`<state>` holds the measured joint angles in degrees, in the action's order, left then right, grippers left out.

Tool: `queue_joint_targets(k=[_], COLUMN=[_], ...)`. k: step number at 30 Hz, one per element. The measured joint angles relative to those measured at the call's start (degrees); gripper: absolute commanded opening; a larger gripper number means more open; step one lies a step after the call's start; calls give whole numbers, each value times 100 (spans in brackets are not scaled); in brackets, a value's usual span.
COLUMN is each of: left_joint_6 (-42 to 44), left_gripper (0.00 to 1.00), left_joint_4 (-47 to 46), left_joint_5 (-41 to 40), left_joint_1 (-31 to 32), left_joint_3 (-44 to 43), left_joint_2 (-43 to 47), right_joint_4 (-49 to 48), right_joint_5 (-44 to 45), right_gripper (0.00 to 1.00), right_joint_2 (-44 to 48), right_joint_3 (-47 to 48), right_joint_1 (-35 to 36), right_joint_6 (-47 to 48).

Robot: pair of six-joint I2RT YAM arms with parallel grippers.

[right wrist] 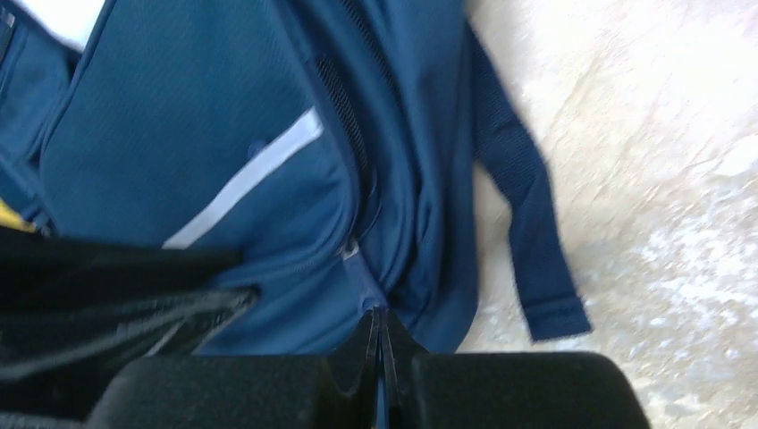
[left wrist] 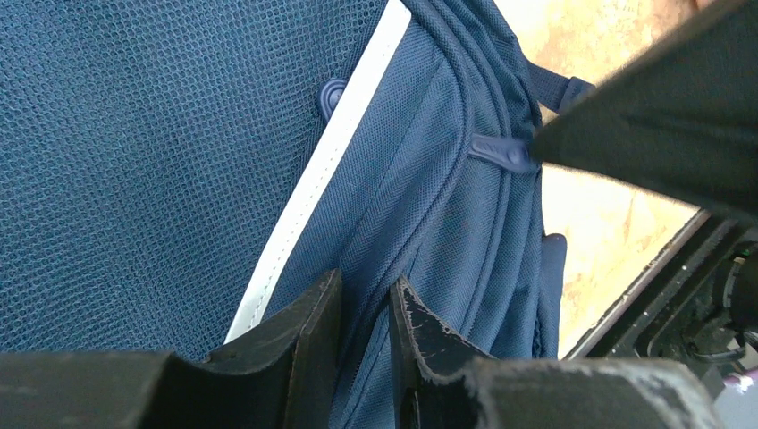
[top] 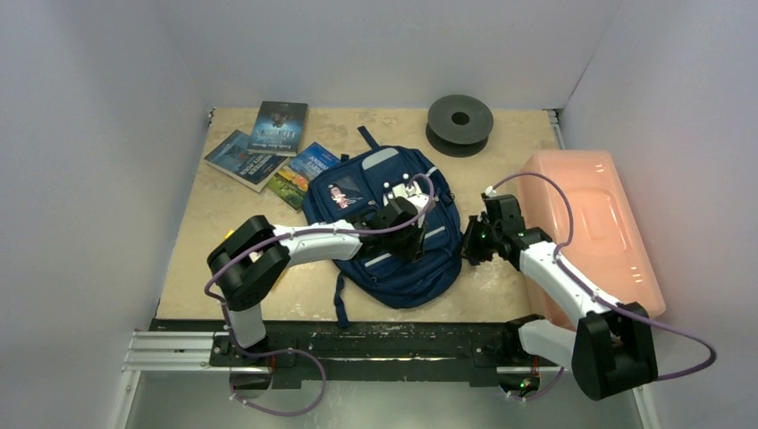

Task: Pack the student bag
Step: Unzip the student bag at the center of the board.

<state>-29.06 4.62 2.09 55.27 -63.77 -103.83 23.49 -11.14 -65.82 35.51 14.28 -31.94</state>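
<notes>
We see the student bag [top: 402, 279], a navy blue fabric backpack with pale grey trim, lying flat at the middle of the beige table [top: 201, 250], its base toward the near edge. We judge the step in hand to be opening the main zip so that things can go in.

The right gripper [right wrist: 379, 329] is clenched tight on the small navy rubber zip pull [left wrist: 503, 153] at the bag's right flank, and the tab runs straight into its closed tips. The left gripper [left wrist: 366, 281] has its jaws nearly together on a ridge of the bag's cloth beside the white stripe. It seems to pinch that fold, though we cannot be sure the cloth is truly caught.

To do this well, we would draw the pull along the line of the zip teeth, following its curve, never away from the bag. The left grip should hold the cloth taut against that pull, so the bag neither slides nor bunches. So small a tab may slip out if tugged sideways.

The left arm reaches from the near left corner across the bag's front, its forearm low. The right arm bends in from the near right corner, wrist turned toward the bag's side, beside the pink translucent plastic box [top: 594, 214] along the right edge.
</notes>
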Motion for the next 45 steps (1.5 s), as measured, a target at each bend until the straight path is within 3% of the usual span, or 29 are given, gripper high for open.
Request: queue_joint_targets(k=[5,11,22,32,39,42,45], left_joint_6=[-17,-42,-208,-334,-334,-334,-332], left_gripper=[30,31,30,30,30,32,35], left_joint_4=[81,129,-22,-120,-122,-122,-127], left_joint_5=[389,745,1644,1987,2103,2179,2247], left_joint_1=[-146,-229,-573,-706,-763,-776,-785], left_joint_3=[2,2,144,186,186,186,186], left_joint_2=[122,197,210,162,131,118,118], right_joint_4=[763,824,234,221,208,173,52], right_joint_5=[4,289,4,50,186,258,240], right_gripper=[38,46,43,42,48,57,60], right_joint_2=[227,149,-496,-979,-992,-992,-990], right_joint_3=[472,1099,1034,979,833,815,723], right_joint_1=[146,208,590,911,1123,1143,1145], right_joint_6=[105,586,1499,1373,1016,949,885])
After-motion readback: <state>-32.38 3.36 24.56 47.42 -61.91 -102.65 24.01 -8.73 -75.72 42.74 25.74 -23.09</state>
